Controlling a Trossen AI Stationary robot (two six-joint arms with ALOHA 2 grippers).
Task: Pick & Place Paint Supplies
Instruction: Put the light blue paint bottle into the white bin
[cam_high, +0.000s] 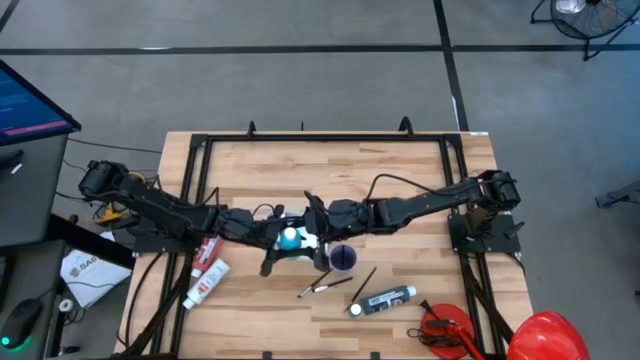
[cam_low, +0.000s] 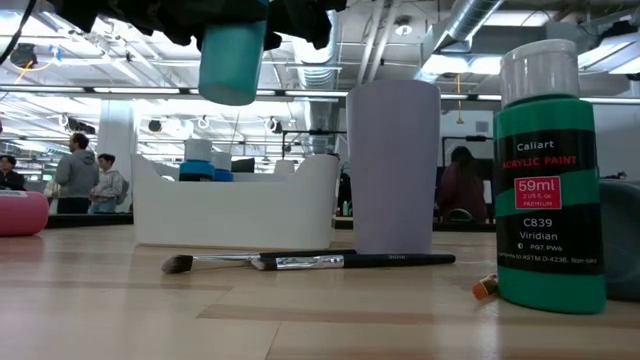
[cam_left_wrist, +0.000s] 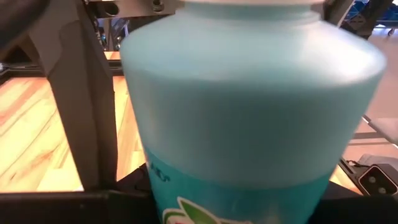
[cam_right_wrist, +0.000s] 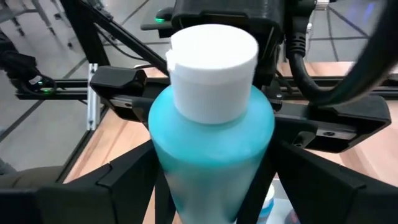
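Light blue bottle (cam_high: 290, 238) aloft above white bin (cam_low: 235, 210) | left gripper (cam_high: 272, 236) and right gripper (cam_high: 312, 238) both clasp it, seemingly a handover | release one side only once the other's hold is firm, keep bottle upright

bottle (cam_high: 290, 238) up in the air over the bin (cam_high: 291, 243), mid-table | cup (cam_high: 343, 258) just right of bin | brushes (cam_high: 337, 283) in front of cup | tube (cam_high: 383, 301) right of brushes | two tubes (cam_high: 207, 267) left of bin, near table (cam_high: 400, 180) edge
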